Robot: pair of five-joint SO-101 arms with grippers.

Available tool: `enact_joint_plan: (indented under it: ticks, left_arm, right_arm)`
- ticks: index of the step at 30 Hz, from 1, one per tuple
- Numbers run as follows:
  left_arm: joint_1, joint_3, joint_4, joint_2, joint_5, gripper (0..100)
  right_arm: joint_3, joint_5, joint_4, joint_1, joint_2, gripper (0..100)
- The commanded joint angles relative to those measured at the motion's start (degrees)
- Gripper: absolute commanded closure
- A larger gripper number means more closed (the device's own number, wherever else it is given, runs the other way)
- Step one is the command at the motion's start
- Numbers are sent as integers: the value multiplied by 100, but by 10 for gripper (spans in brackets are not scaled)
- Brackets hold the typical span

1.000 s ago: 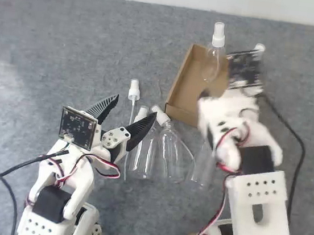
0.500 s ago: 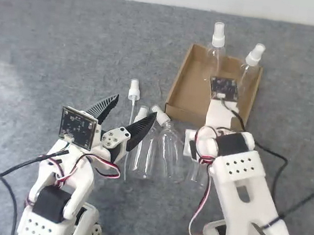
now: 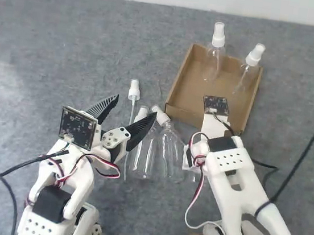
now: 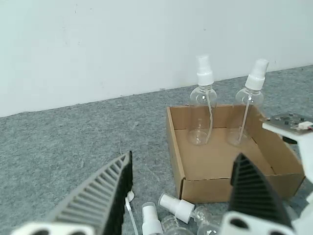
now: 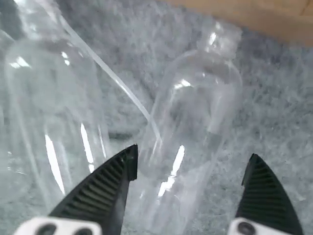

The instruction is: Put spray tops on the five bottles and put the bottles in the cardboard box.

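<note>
Cardboard box (image 3: 177,91): sat open-topped at the far right of the grey carpet (image 3: 56,48).
Box contents: two clear bottles with white spray tops, both upright against the far wall; left boxed bottle (image 3: 212,61), right boxed bottle (image 3: 246,74), close together but apart.
Outside the box: two lying bottles, one (image 3: 143,150) beside the other (image 3: 171,151), on the carpet just near of the box, necks pointing far; each seemed to carry a white top.
Uncapped bottle (image 5: 195,103): lay on the carpet right of that pair, bare neck toward the box's near wall, no top fitted.
Loose spray top (image 3: 134,89): lay on the carpet left of the lying pair with its thin tube trailing toward me, apart from every bottle.
My right gripper (image 5: 193,154): fingers spread wide either side of the uncapped bottle's body, gripping nothing; I could not tell whether a finger touched it.
My left gripper (image 3: 134,106): also wide open and holding nothing, poised at the near left above the lying pair and close to the loose spray top.
Step in hand, as I judged it: two of five boxed; the uncapped bottle was being taken up for capping.
Next move, as I judged it: close on the smooth, thin-walled body gently enough not to squeeze it out, stand it neck-up, then feed the tube straight into the neck.
</note>
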Motion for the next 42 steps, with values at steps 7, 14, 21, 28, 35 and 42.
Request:
enact_joint_plan:
  ticks: [7, 14, 21, 28, 35, 42]
  left_arm:
    - [18, -31, -149, -62, -26, 699]
    - [9, -31, -149, -62, -26, 699]
    - [-9, -31, -149, -62, -26, 699]
    - [-18, -31, -149, -53, -26, 699]
    - [-26, -84, -149, -35, -18, 699]
    - [-26, -971, 554, 123, -26, 699]
  right_arm:
    - [-9, -44, -22, 13, 180, 994]
    - [0, 422, 295, 13, 127, 993]
    - [0, 1046, 1358, 356, -1297, 993]
    - [-1073, 1820, 3477, 1244, -2879, 993]
    - [-1996, 2936, 3943, 3213, -2897, 993]
    - [-1960, 3974, 2879, 5156, -1807, 993]
